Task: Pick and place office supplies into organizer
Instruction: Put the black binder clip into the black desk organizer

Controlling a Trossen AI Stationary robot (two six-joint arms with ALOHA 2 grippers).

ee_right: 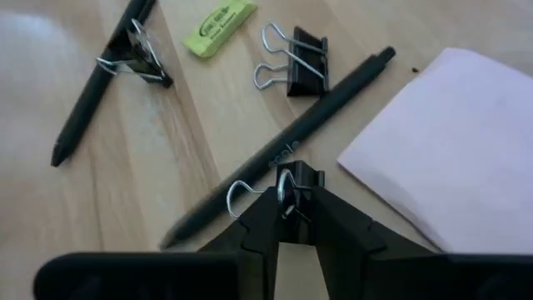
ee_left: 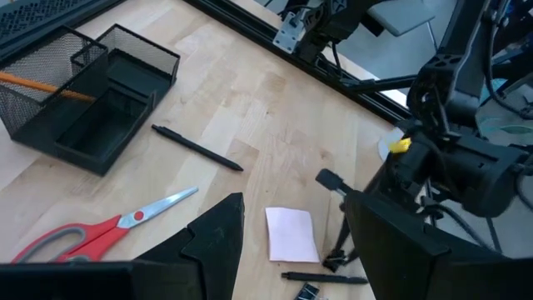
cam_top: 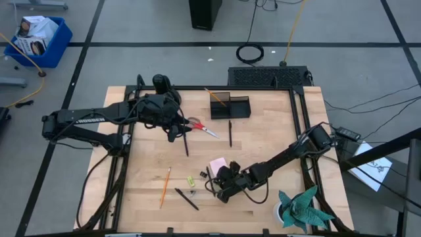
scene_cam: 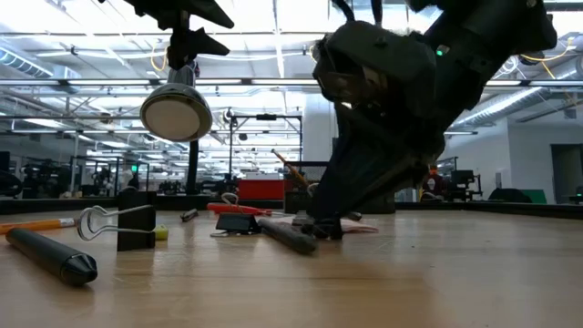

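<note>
The right gripper point(ee_right: 287, 218) has its fingers pinched on a small black binder clip point(ee_right: 291, 185) lying against a black pen point(ee_right: 279, 154) beside the pink sticky-note pad point(ee_right: 454, 146) near the bench's front edge, while the left gripper point(cam_top: 174, 131) hangs open by the red-handled scissors point(cam_top: 200, 126), and I'd worry the slim clip twists free or drags the pen long before reaching the black mesh organizer point(cam_top: 229, 106) at the far side.

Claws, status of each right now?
Left claw: open, empty, above the scissors.
Right claw: closed on a binder clip, low beside the sticky-note pad.

Pink sticky-note pad point(ee_right: 454, 150), red-handled scissors point(ee_left: 92, 233)
</note>
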